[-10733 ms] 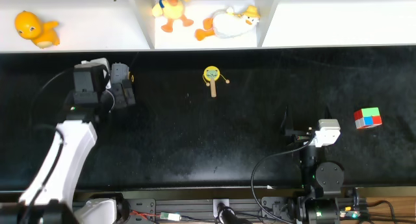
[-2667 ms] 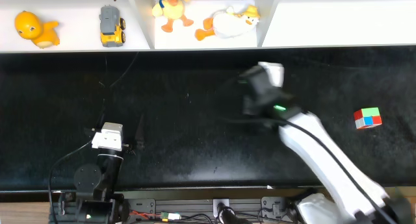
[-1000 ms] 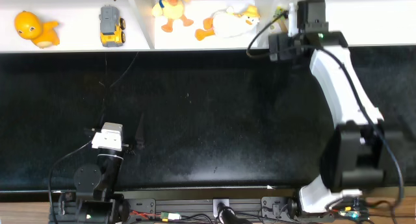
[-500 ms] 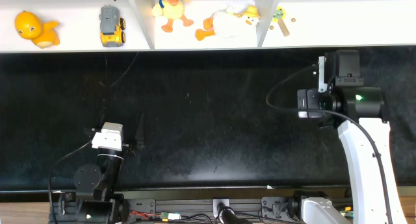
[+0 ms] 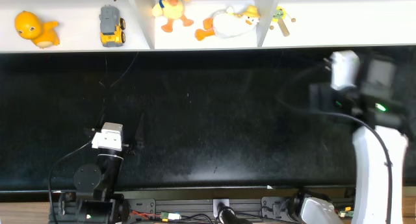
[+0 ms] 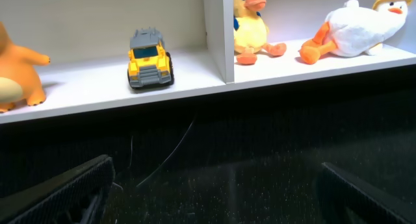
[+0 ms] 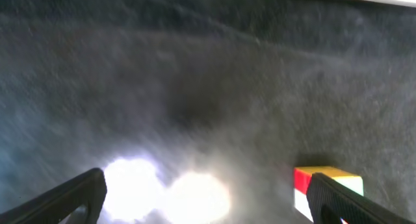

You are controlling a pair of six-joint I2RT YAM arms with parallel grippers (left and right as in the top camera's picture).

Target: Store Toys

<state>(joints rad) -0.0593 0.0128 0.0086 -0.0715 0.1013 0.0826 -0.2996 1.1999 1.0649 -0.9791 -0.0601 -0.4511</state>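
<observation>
A colour cube (image 7: 327, 184) with red, yellow and white faces lies on the black table (image 5: 208, 120), just in front of my right gripper (image 7: 208, 208) and close to one fingertip. That gripper is open and holds nothing. In the top view the right arm (image 5: 376, 104) hangs over the table's right side. On the white shelf (image 5: 78, 42) at the back stand an orange dinosaur (image 5: 36, 28), a yellow truck (image 5: 111, 26), a yellow plush duck (image 5: 171, 8), a white plush goose (image 5: 229, 23) and a small rattle drum (image 5: 282, 17). My left gripper (image 6: 214, 201) rests open and empty at the front left.
White dividers (image 5: 144, 19) split the shelf into compartments, and its front edge runs along the table's back. From the left wrist, the truck (image 6: 150, 58) and the plush duck (image 6: 253, 29) stand either side of a divider (image 6: 218, 32). Cables trail behind the left arm (image 5: 107, 138).
The right arm left the rattle drum in the shelf's right compartment, drew back and swung out over the table's right side. The left arm has risen and shifted.
</observation>
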